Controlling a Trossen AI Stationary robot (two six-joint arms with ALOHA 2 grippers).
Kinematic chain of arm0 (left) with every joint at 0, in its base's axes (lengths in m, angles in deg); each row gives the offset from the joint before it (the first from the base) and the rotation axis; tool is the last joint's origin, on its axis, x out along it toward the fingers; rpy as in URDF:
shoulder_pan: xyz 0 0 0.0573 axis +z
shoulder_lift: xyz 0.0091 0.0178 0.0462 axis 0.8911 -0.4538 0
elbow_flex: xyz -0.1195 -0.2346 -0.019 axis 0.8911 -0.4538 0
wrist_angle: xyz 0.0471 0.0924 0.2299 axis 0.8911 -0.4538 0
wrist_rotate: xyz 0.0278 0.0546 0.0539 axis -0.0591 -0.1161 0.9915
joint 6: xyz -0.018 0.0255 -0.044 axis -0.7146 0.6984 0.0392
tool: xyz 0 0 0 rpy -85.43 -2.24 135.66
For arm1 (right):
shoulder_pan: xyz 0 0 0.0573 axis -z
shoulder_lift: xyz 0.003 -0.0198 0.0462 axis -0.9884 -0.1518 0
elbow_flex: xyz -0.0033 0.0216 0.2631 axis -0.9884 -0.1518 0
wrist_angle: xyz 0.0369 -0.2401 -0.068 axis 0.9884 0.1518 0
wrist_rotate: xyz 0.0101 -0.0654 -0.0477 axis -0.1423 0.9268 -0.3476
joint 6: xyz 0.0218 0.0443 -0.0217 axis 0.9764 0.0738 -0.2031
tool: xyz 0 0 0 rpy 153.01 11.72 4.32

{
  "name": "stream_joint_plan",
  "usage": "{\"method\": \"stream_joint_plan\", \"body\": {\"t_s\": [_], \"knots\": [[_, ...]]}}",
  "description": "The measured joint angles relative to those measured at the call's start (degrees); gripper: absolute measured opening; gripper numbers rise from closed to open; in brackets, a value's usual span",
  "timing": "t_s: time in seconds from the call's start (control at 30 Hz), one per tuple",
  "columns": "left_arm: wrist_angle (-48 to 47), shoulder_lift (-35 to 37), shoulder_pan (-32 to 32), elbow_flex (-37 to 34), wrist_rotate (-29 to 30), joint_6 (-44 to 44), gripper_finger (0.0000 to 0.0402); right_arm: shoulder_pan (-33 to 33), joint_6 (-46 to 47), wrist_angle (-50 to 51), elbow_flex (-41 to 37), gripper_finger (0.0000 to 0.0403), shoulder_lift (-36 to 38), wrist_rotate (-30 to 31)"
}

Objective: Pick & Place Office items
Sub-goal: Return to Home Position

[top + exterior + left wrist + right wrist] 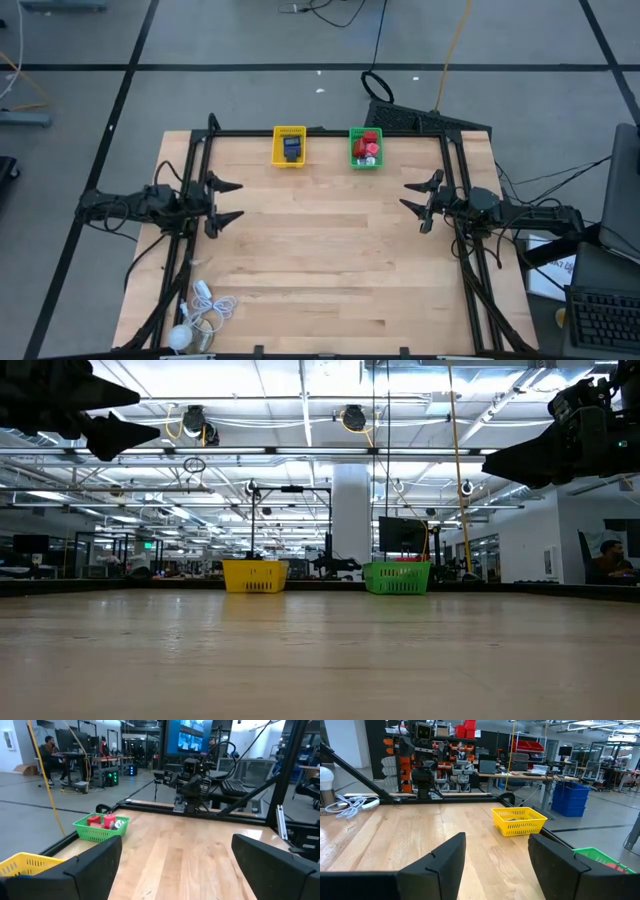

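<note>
A wooden surface (330, 250) is seen from above. A yellow basket (276, 146) stands at its far edge. A green basket (352, 160) stands just beside the yellow basket, on the right arm's side.

In the yellow basket a dark item (291, 148) lies flat. Its long axis runs along the basket's longer side, from the far edge toward the near one. Which end is its top cannot be told. In the green basket red items (368, 143) are heaped together, and their headings cannot be told.

The left tool (238, 201) is held above the surface, well apart from the yellow basket on the left arm's side, its fingers spread wide around nothing. The right tool (407, 197) is held well apart from the yellow basket, to the near right of the green basket, also spread wide and empty.

A white cable (210, 305) lies far from the yellow basket, at the near left corner.

In the low view only the baskets' walls are shown. In the left wrist view the red items are seen rising above the green rim.
</note>
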Motion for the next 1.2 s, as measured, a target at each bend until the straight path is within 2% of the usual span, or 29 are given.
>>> {"method": "stream_joint_plan", "body": {"t_s": [0.3, 0.47, 0.67, 1.2], "knots": [[6.3, 0.0, 0.0, -7.9, 0.0, -0.1, 0.037, 0.0, 0.2, 0.0, 0.0, 0.0206, 0.0, -0.2], [6.2, 0.0, 0.0, -8.8, 4.4, -1.5, 0.0376, -0.1, 0.4, 0.5, 0.0, 0.0207, 0.0, -8.5], [6.2, 0.0, 0.0, -8.8, 5.1, -0.6, 0.0382, -0.1, 0.4, 0.3, 0.0, 0.0204, 0.0, -16.3], [6.3, -0.1, 0.0, -8.8, 4.4, 0.2, 0.0365, -0.1, 0.4, 0.0, 0.0, 0.0207, 0.0, -16.5]]}}
